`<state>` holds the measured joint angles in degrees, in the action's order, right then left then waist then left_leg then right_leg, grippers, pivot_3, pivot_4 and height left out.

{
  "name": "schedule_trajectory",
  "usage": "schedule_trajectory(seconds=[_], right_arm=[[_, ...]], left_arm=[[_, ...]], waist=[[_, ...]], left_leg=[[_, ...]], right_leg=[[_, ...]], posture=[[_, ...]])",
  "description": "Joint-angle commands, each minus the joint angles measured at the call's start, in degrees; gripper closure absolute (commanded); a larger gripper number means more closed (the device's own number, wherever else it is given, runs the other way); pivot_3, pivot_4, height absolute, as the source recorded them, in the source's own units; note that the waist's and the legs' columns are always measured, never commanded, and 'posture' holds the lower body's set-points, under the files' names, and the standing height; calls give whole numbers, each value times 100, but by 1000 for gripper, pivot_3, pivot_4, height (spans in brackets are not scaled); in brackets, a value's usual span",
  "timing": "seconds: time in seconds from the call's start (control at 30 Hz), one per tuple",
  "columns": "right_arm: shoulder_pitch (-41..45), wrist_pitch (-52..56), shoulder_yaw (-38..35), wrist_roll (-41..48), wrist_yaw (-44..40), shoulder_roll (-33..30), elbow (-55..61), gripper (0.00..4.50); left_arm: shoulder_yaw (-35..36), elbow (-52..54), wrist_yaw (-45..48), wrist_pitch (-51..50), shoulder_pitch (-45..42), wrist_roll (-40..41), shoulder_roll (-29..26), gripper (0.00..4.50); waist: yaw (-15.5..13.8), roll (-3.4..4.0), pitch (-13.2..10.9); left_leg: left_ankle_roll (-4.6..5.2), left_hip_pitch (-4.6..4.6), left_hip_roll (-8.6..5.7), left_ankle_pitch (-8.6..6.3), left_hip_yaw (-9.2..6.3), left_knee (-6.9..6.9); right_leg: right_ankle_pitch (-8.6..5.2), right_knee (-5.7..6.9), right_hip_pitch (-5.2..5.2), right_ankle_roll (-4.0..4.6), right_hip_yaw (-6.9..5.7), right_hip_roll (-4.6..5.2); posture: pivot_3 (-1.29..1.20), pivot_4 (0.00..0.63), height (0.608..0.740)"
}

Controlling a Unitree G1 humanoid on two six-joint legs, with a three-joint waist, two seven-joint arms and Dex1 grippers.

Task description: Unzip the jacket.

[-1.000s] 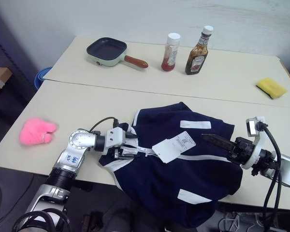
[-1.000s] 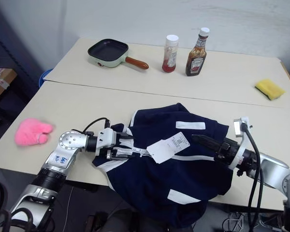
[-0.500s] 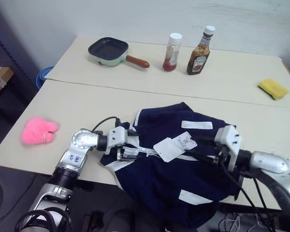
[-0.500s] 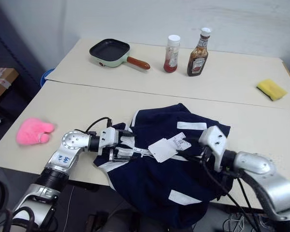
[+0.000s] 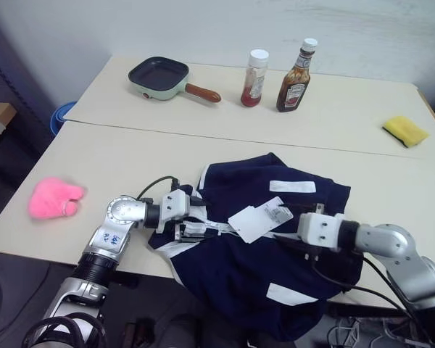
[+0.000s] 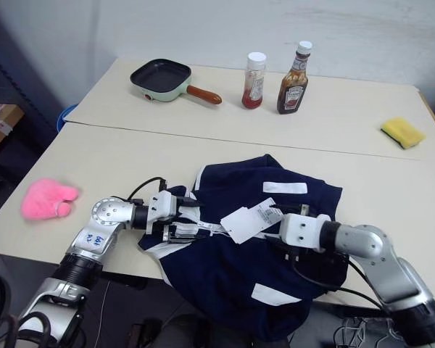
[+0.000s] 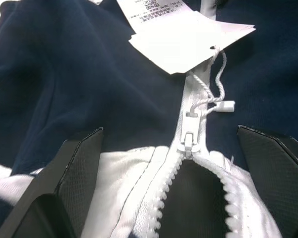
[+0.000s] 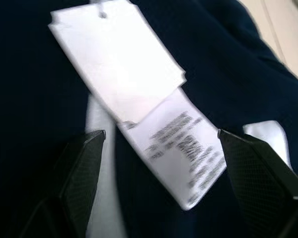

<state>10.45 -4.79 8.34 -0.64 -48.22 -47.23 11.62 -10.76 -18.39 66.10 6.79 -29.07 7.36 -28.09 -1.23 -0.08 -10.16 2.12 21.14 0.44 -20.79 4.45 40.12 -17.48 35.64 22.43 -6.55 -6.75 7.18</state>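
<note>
1. Your dark navy fabric jacket [image 5: 275, 254] lies crumpled on the near edge of the pale beige table [image 5: 130, 156], its lower part draping over that edge; the cloth looks soft, with flat white rectangular patches.
2. Its white toothed zipper [image 7: 188, 144] is parted at the collar end, with the slider just below the white paper hang tag [image 5: 261, 217], which lies on the jacket's front.
3. Your left gripper [image 5: 191, 221] reaches in level from the jacket's collar side, its black fingers [image 7: 74, 168] spread wide to either side of the slider, pinching nothing.
4. Your right gripper [image 5: 286, 235] lies low across the jacket from the opposite side, aimed at the hang tag, its fingers [image 8: 84, 163] spread apart and empty.
5. Beyond the jacket's left side a pink fluffy plush toy [image 5: 54, 197] sits on the table, well apart.
6. On the far table behind the jacket stand a square black pan with a green body and brown handle [image 5: 163, 76], a red-filled clear bottle [image 5: 256, 77], a dark brown sauce bottle [image 5: 293, 69], and a yellow sponge [image 5: 406, 130].
</note>
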Motion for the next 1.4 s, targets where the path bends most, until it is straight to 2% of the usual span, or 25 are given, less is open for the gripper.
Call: schedule_trajectory(seconds=[0.03, 0.3, 0.43, 0.63, 0.73, 0.87, 1.03, 1.13, 1.4], right_arm=[[320, -175, 307, -396, -24, 162, -277, 716], [953, -611, 543, -704, 195, 715, -838, 716], [1003, -977, 662, -840, 212, 881, -948, 716], [1088, -1579, 744, -1543, 955, 1132, -1535, 716], [1070, -1734, 910, -1672, 959, 1207, -1720, 716], [1068, -1963, 992, -1561, 865, 1262, -1694, 1564], [1017, -1996, 911, -1468, 836, 1210, -1536, 3393], [906, -1969, 610, -1402, 981, 1088, -1364, 4469], [279, -1590, -500, -1548, 1422, 386, -788, 4469]], left_arm=[[-163, -22, 27, -1, 11, -115, 36, 0], [-186, -111, -45, 20, -84, -150, 124, 0], [-183, -154, -91, 32, -102, -168, 165, 0], [-173, -188, -143, 18, -125, -169, 211, 0], [-169, -185, -143, -10, -123, -160, 220, 0], [-172, -173, -175, -105, -112, -174, 214, 0], [-278, -235, -192, -292, -147, -290, 216, 0], [-387, -324, -255, -451, -195, -469, 152, 0], [-639, -530, -388, -588, -218, -753, -4, 0]], waist=[[1, 0, 0], [-9, 0, 0], [-9, 0, 0], [4, 0, 0], [6, 0, 0], [13, 0, 0], [0, 0, 0], [-12, 0, 0], [-5, 4, 3]], left_leg=[[0, 1, 2, 0, 0, 0], [0, 2, -1, 1, -2, 1], [1, 4, -2, 1, -3, 1], [0, 2, -1, 1, -4, 1], [-1, 0, 0, 2, -3, 2], [-2, -6, 1, 3, -3, 2], [0, -5, -1, 4, -4, 3], [0, -5, -2, 4, -4, 3], [4, -10, -13, 6, -15, 2]], right_leg=[[0, -1, 0, 0, -1, -1], [0, 1, -1, 0, -3, 0], [0, 1, -1, -1, -5, 0], [0, 2, -1, 0, -4, 0], [0, 3, -2, 0, -3, 0], [0, 3, -8, 0, -3, -1], [0, 5, -8, -1, -3, 0], [0, 5, -8, -1, -3, 1], [1, 6, -17, -2, -7, 12]], posture=[[0, 150, 740], [0, 150, 740], [0, 150, 740], [0, 150, 740], [0, 150, 740], [0, 150, 740], [0, 150, 740], [0, 150, 740], [0, 150, 740]])
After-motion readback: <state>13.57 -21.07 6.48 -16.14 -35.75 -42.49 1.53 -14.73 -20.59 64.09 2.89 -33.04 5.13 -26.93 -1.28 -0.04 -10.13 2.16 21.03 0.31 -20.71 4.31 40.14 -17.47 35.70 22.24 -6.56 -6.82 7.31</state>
